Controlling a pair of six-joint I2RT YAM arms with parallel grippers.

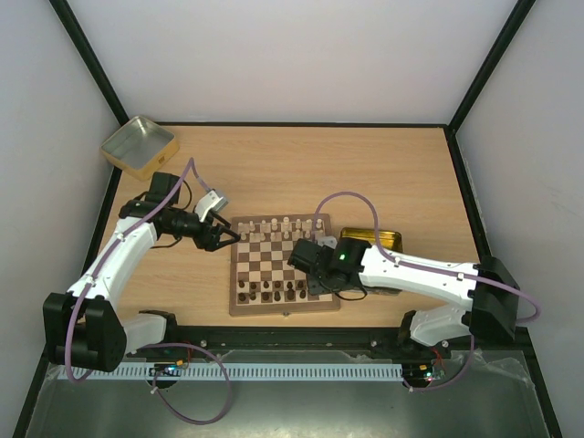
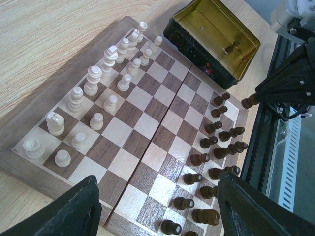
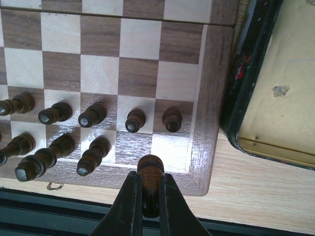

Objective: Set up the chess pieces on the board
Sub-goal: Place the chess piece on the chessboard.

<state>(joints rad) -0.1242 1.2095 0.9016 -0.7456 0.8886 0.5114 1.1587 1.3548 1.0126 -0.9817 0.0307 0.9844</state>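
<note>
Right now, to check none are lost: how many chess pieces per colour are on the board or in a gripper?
Pale cream pieces, on the board: 16
Dark brown pieces, on the board: 14
Dark brown piece in the right gripper: 1
Total: 31

You have the board (image 1: 265,260) lying flat mid-table. Pale pieces (image 1: 274,225) stand along its two far rows and dark pieces (image 1: 269,290) along the two near rows. One dark piece (image 3: 150,169) hangs pinched in the right gripper (image 3: 150,178) over the near right corner.
</note>
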